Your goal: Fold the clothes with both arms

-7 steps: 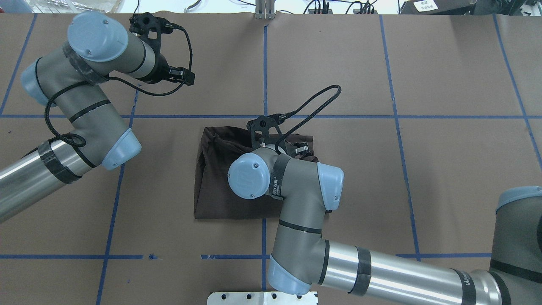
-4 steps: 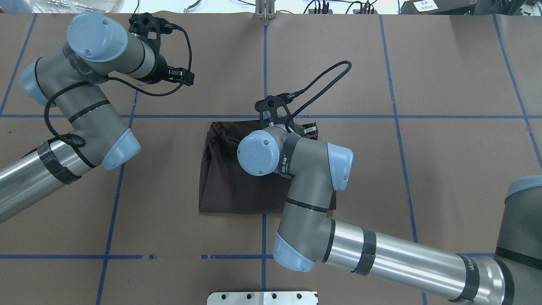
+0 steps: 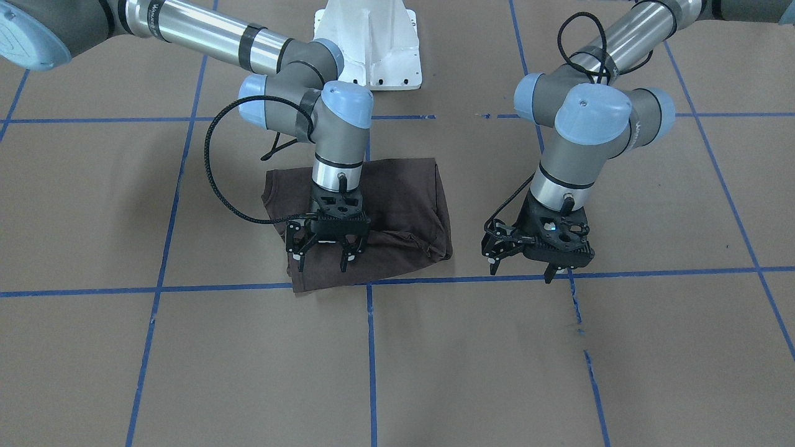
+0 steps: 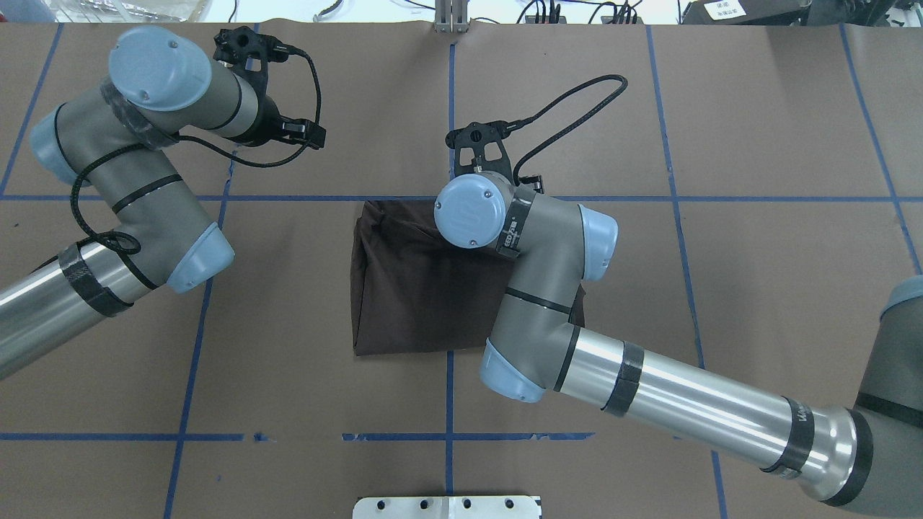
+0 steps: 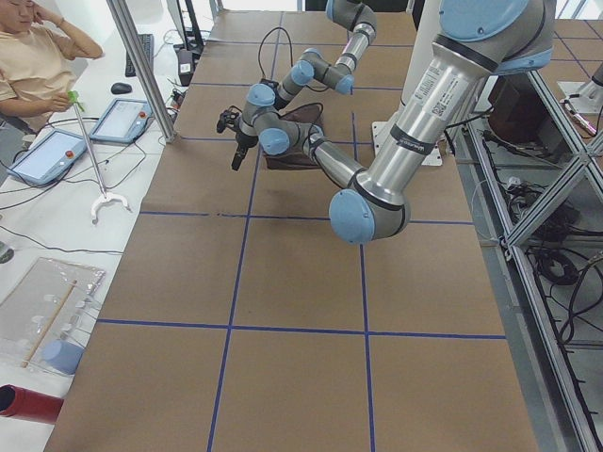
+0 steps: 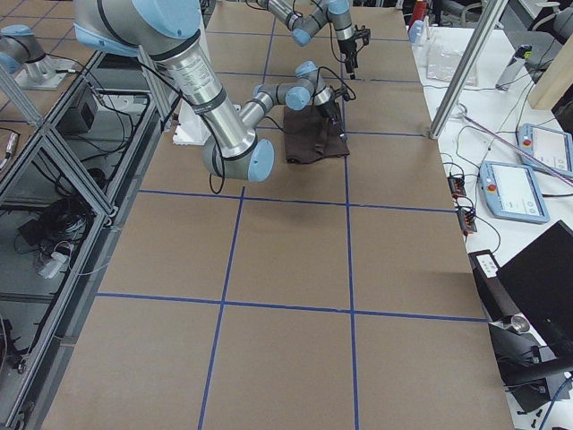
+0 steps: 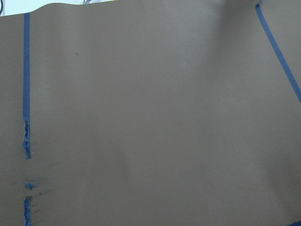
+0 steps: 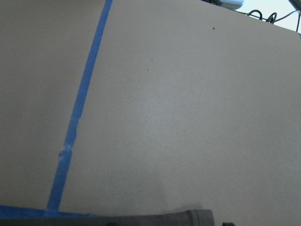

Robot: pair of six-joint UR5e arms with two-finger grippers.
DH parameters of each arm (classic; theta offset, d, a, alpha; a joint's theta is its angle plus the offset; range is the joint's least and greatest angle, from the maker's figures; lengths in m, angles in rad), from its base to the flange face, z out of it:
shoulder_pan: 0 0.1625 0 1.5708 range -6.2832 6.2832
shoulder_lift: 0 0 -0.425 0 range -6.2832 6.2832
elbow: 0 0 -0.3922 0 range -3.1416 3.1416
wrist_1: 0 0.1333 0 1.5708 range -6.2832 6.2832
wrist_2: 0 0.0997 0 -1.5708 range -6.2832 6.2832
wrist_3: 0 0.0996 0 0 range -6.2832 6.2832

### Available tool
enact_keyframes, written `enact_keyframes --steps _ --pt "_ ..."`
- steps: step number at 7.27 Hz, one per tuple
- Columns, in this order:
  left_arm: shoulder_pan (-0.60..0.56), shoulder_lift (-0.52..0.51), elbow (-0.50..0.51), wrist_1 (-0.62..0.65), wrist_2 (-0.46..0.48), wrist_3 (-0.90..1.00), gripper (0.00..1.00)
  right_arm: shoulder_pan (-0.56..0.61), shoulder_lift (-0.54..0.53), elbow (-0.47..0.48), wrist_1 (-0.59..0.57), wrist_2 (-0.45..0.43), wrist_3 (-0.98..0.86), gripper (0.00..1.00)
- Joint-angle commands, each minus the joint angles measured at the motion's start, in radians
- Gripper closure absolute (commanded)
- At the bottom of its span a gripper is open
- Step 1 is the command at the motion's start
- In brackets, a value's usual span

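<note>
The clothes are one dark brown T-shirt [image 4: 411, 288], folded into a rough rectangle at the table's middle, also seen from the front [image 3: 404, 192]. My right gripper [image 3: 322, 264] hangs open just over the shirt's far edge, with nothing between its fingers. In the overhead view the right arm's wrist [image 4: 472, 209] covers the shirt's far right corner. My left gripper [image 3: 520, 272] is open and empty over bare table, well clear of the shirt. The right wrist view shows only a dark strip of the shirt [image 8: 188, 219] along its bottom edge.
Brown paper with a grid of blue tape lines [image 4: 451, 108] covers the table. The white robot base [image 3: 366, 49] stands at the near edge. A seated person [image 5: 33, 56] and tablets [image 5: 47, 155] are beyond the far side.
My right arm has moved away from the robot to the shirt's far edge. The shirt has slid a little away from the robot, its far edge still bunched. The left arm has barely shifted.
</note>
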Motion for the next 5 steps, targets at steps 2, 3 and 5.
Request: enact_keyframes --steps 2,3,5 --pt "0.002 0.001 0.001 0.000 0.000 0.000 0.00 -0.017 -0.060 0.145 0.012 0.106 0.009 0.00" --pt "0.000 0.001 0.001 0.000 0.000 0.000 0.00 -0.053 -0.129 0.217 0.013 0.095 0.035 0.00" --pt "0.002 0.007 0.001 -0.002 0.000 0.000 0.00 -0.122 -0.200 0.250 0.011 -0.022 0.065 0.00"
